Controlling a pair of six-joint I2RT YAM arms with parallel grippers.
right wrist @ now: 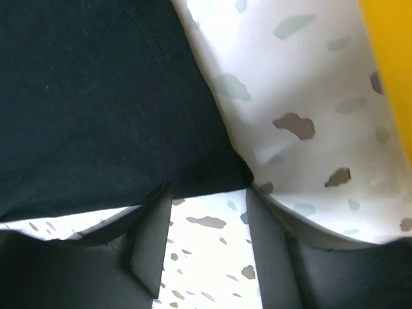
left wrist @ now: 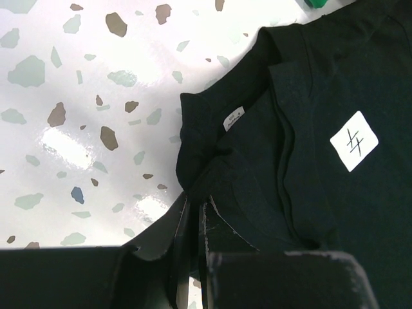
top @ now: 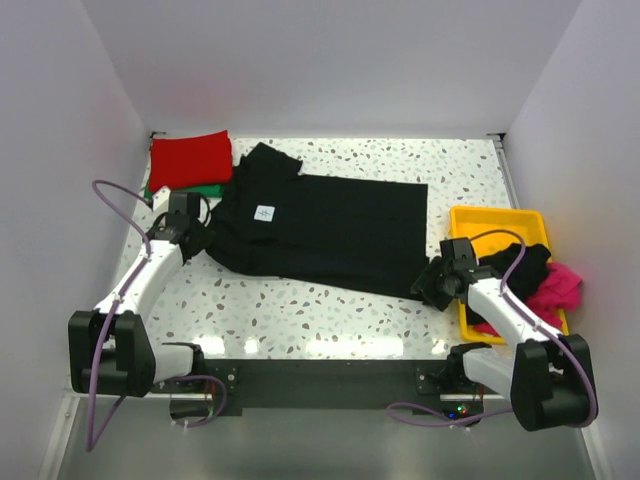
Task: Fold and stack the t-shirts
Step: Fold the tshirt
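Note:
A black t-shirt (top: 330, 230) lies spread across the table with a white tag (top: 264, 212) near its collar. My left gripper (top: 195, 240) sits at the shirt's left edge. In the left wrist view its jaws (left wrist: 195, 206) are shut on a fold of the black t-shirt (left wrist: 322, 193) just below the small neck label (left wrist: 234, 118). My right gripper (top: 432, 282) is at the shirt's near right corner. In the right wrist view it stands open (right wrist: 207, 193), the hem of the black t-shirt (right wrist: 96, 96) reaches its fingertips, and bare table shows between the fingers.
A folded red t-shirt (top: 190, 160) rests on a green one (top: 205, 191) at the back left corner. The yellow tray (top: 497, 218) at the right holds a pink t-shirt (top: 560, 285) and a black one (top: 520, 265). White walls enclose the table.

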